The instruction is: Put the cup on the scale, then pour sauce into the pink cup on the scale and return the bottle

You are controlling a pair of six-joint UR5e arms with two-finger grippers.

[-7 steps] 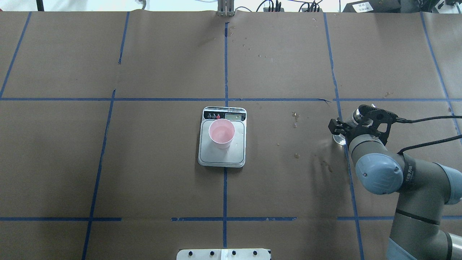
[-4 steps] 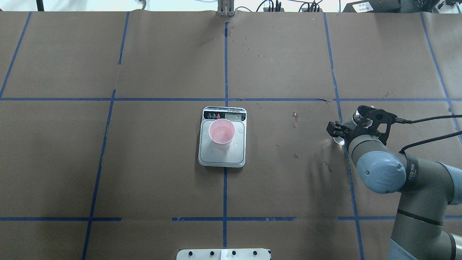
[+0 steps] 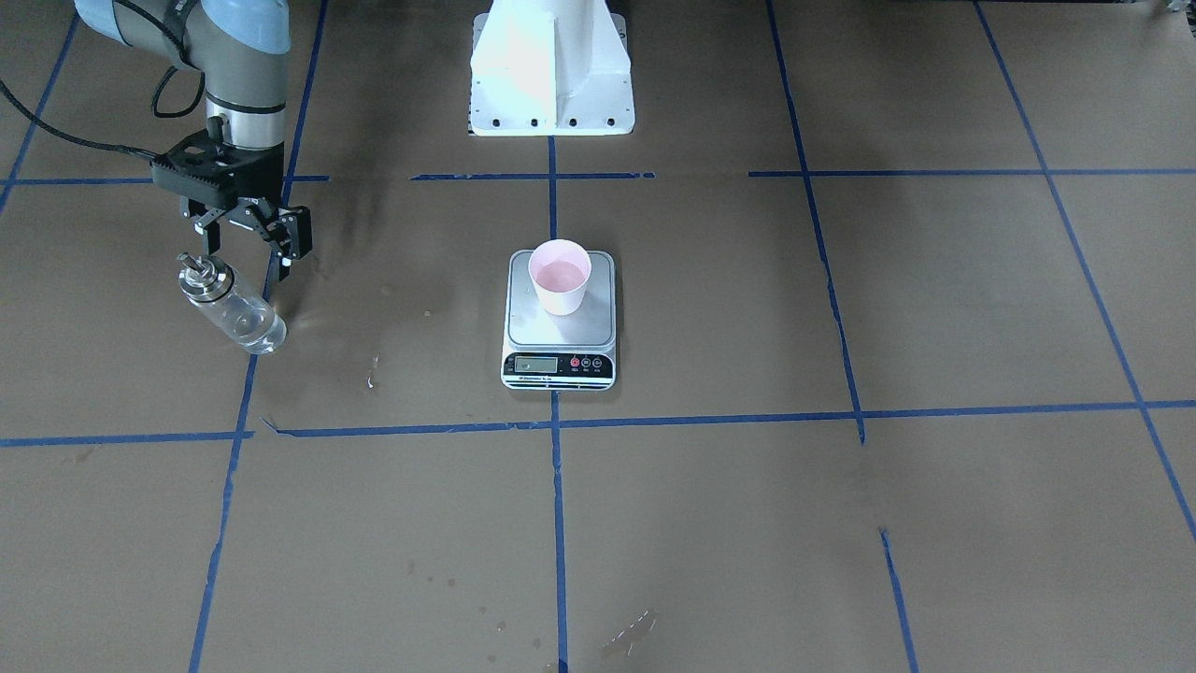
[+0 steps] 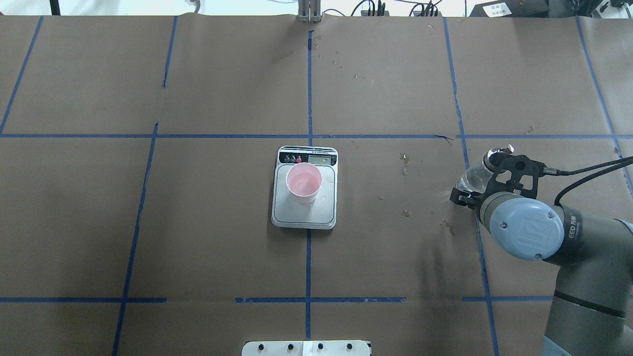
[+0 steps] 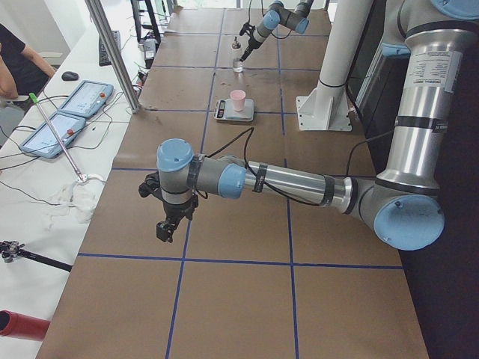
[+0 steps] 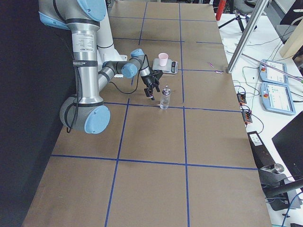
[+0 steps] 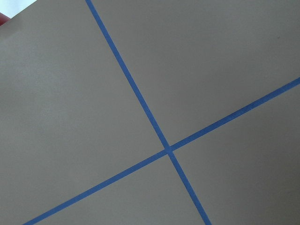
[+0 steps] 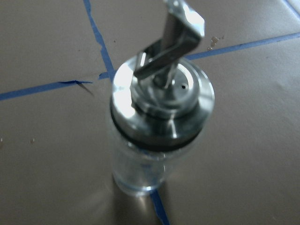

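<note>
The pink cup (image 4: pixel 303 182) (image 3: pixel 560 276) stands upright on the scale (image 4: pixel 316 213) (image 3: pixel 561 329) at the table's middle. I cannot make out sauce inside it. The clear bottle (image 4: pixel 475 171) (image 3: pixel 230 306) (image 6: pixel 164 98), with its silver cap and spout (image 8: pixel 161 91), stands free on the brown paper at the robot's right. My right gripper (image 3: pixel 249 245) is open just behind the bottle, towards the robot, not touching it. My left gripper (image 5: pixel 166 226) hovers over bare paper far from the scale; it is open.
Small wet stains (image 4: pixel 405 163) dot the paper between scale and bottle. The white robot base (image 3: pixel 551 75) sits at the table's edge. Beside the table are a metal post (image 5: pixel 112 52), tablets (image 5: pixel 75 112) and a person's arm (image 5: pixel 11 63).
My right gripper has drawn back towards the robot, off the bottle, which stays standing where it was. Cup and scale have not moved.
</note>
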